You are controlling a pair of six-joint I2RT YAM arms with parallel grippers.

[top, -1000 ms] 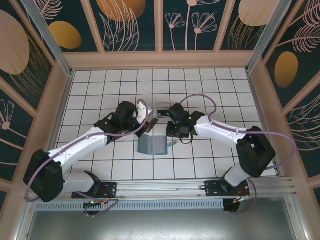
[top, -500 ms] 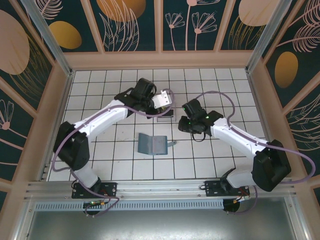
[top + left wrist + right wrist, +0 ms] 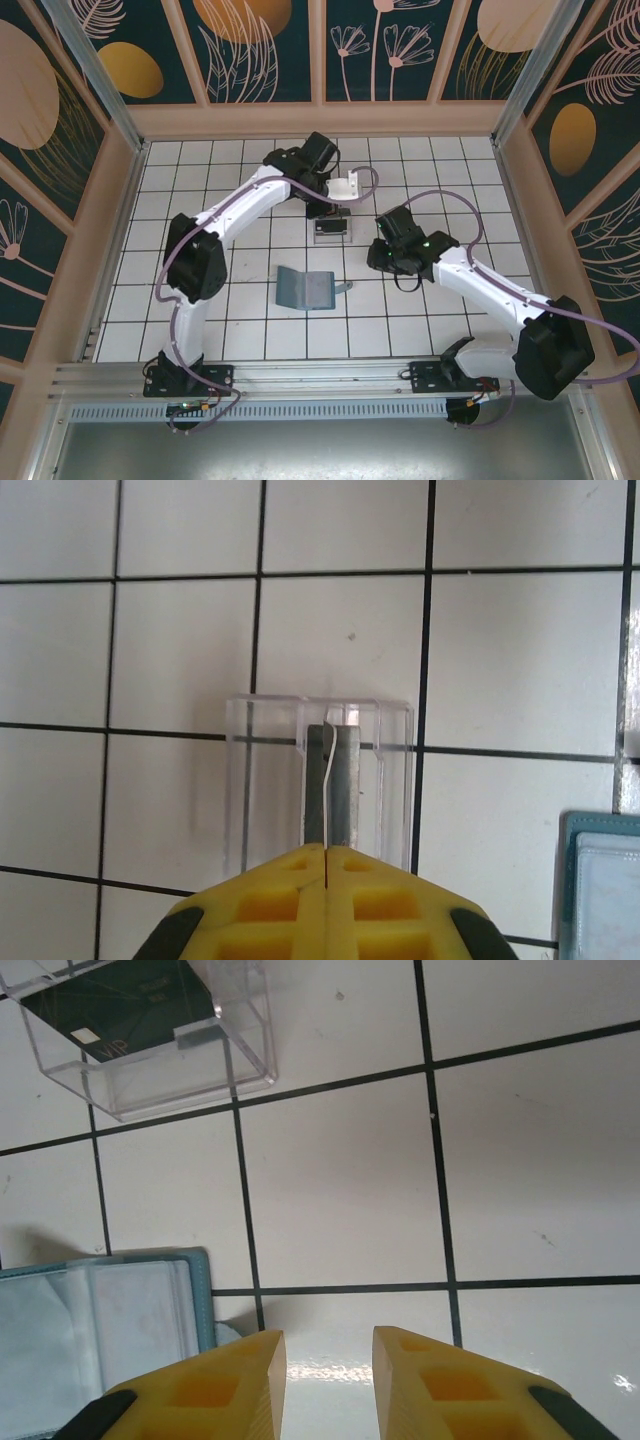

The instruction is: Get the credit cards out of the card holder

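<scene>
Tiled table (image 3: 250,330): clear box (image 3: 150,1070) w/ dark card (image 3: 130,1000) (txt unreadable).

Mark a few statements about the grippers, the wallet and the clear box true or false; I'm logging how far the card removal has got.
1. The left gripper is shut on a thin card held edge-on, with the clear box beyond it. True.
2. The right gripper is holding a card. False: its jaws stand apart with only bare tile between them.
3. The wallet lies open on the tiles. True.
4. The clear box has nothing in it. False: the right wrist view shows a dark card lying inside.
5. The wallet sits inside the clear box. False: it lies on the floor apart from the box, nearer the arm bases.
</scene>
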